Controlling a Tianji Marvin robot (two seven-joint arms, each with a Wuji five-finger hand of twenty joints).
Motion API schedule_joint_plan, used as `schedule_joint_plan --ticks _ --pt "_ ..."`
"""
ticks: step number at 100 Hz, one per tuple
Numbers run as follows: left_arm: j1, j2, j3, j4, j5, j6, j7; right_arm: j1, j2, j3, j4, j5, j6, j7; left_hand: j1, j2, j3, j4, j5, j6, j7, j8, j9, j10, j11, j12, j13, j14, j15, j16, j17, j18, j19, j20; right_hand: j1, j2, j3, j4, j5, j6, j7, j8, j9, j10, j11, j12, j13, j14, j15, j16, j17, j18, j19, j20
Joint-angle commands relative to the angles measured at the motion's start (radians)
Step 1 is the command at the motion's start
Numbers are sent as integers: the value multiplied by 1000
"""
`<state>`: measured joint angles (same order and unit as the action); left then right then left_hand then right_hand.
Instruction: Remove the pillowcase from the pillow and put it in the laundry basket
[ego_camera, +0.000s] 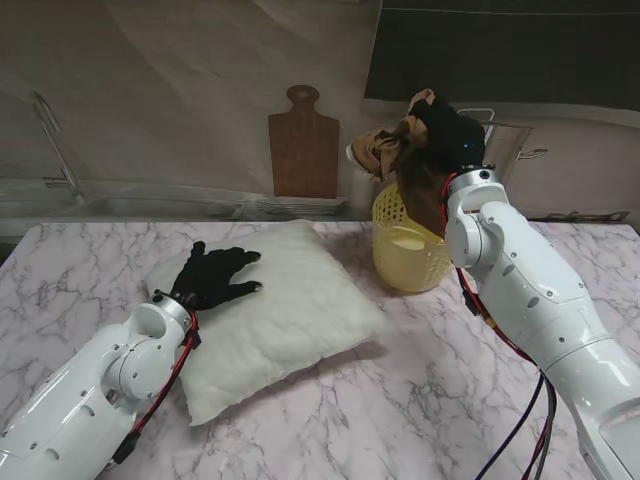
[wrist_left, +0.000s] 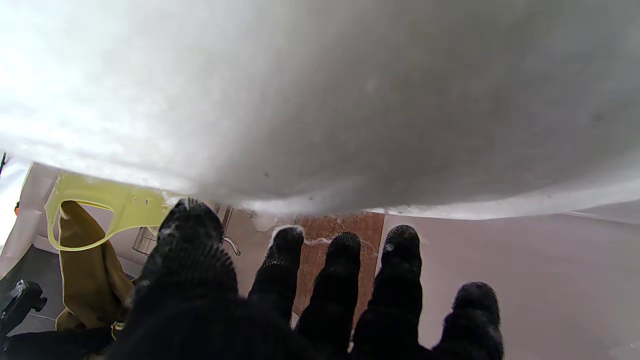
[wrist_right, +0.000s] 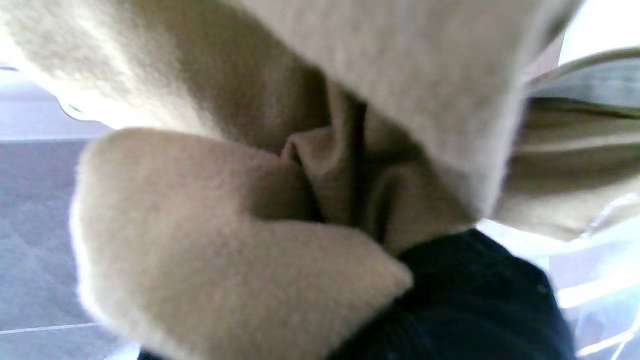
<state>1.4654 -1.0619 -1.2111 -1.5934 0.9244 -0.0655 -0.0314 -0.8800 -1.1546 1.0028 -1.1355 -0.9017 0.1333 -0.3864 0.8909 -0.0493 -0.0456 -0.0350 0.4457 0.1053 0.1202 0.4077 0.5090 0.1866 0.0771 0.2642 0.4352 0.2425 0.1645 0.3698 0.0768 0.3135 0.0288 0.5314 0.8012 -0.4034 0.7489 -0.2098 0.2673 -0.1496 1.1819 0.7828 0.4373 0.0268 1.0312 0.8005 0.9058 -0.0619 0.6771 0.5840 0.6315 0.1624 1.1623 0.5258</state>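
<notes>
From the stand's view, a bare white pillow (ego_camera: 275, 310) lies on the marble desk (ego_camera: 420, 400), left of centre. The left robot hand (ego_camera: 213, 277) rests flat on the pillow's far-left part, fingers spread, grasping nothing. The right robot hand (ego_camera: 450, 135) is raised at the far right, clenched around the brown pillowcase (ego_camera: 395, 150), which hangs bunched over the yellow laundry basket (ego_camera: 405, 250); its lower end drops inside the basket's rim. A wooden cutting board (ego_camera: 303, 145) leans on the wall behind.

In the left wrist view, the black fingers (wrist_left: 340, 280) lie spread against the pillow (wrist_left: 320, 100), with the basket (wrist_left: 100, 205) and the hanging pillowcase (wrist_left: 90, 270) beyond.

In the right wrist view, folds of pillowcase (wrist_right: 250, 200) fill almost everything, gathered against the black robot hand (wrist_right: 465, 305).
</notes>
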Motion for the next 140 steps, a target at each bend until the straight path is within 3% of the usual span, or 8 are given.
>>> schedule_joint_plan --ticks 1,24,45,93,103,109,126,140 --pt "-3 -1 5 3 -1 -3 -15 -13 12 4 4 -13 4 20 23 61 11 18 1 10 -1 3 14 6 -3 9 2 6 0 8 -22 31 442 14 36 57 -12 33 -41 -15 -11 -17 -35 10 -28 -12 -51 23 -61 -28 -33 22 -24 1" --pt "-7 0 11 6 -2 -3 -19 -26 31 4 0 -53 -4 67 21 62 11 18 1 10 -1 3 13 4 -4 8 3 7 1 8 -21 31 441 14 2 82 -55 55 -20 -25 -203 -122 -51 11 -115 -62 -138 62 -138 -59 -142 56 -71 3" --pt "-7 0 12 7 -1 -1 -17 -20 44 -11 9 -70 -45 112 22 60 11 18 -1 11 -2 3 12 7 -4 8 1 6 0 7 -22 30 440 14 -135 127 -58 135 56 14 -540 -188 -57 54 -345 -277 -219 105 -288 -145 -233 78 -137 -11" --pt "-7 0 10 7 1 1 -16 -33 44 3 -20 -13 -59 209 23 58 11 18 -2 12 -2 2 10 7 -4 8 2 6 0 7 -20 30 441 15 -381 234 -392 157 81 113 -814 -306 -58 82 -590 -547 -340 185 -493 -277 -369 190 -257 -123" --pt "-7 0 10 8 2 1 -15 -42 45 10 -28 -19 -45 209 24 59 11 18 -3 11 -2 2 10 6 -4 7 3 6 1 8 -20 31 441 15 -344 232 -398 164 90 114 -827 -310 -55 85 -606 -553 -346 192 -512 -290 -385 199 -268 -123" --pt "-7 0 10 8 1 2 -16 -47 47 17 -31 -32 -44 200 25 60 12 18 -4 10 -3 2 9 8 -4 7 3 6 1 8 -19 30 441 15 -130 242 -465 192 85 94 -840 -302 -48 83 -603 -549 -332 177 -512 -294 -377 183 -262 -110" --pt "-8 0 9 8 1 1 -18 -83 63 54 -73 -89 -49 216 23 59 11 18 -3 11 -2 2 9 6 -4 7 2 6 1 8 -19 30 442 15 -117 49 213 251 53 9 -830 -314 -57 59 -583 -542 -337 161 -508 -293 -391 168 -265 -99" --pt "-8 0 8 8 3 1 -18 -127 77 98 -130 -129 -44 276 24 60 11 18 -4 10 -3 2 9 5 -4 7 4 5 1 8 -18 29 444 16 -164 27 276 274 23 32 -848 -329 -81 71 -595 -547 -357 170 -516 -296 -408 176 -276 -100"
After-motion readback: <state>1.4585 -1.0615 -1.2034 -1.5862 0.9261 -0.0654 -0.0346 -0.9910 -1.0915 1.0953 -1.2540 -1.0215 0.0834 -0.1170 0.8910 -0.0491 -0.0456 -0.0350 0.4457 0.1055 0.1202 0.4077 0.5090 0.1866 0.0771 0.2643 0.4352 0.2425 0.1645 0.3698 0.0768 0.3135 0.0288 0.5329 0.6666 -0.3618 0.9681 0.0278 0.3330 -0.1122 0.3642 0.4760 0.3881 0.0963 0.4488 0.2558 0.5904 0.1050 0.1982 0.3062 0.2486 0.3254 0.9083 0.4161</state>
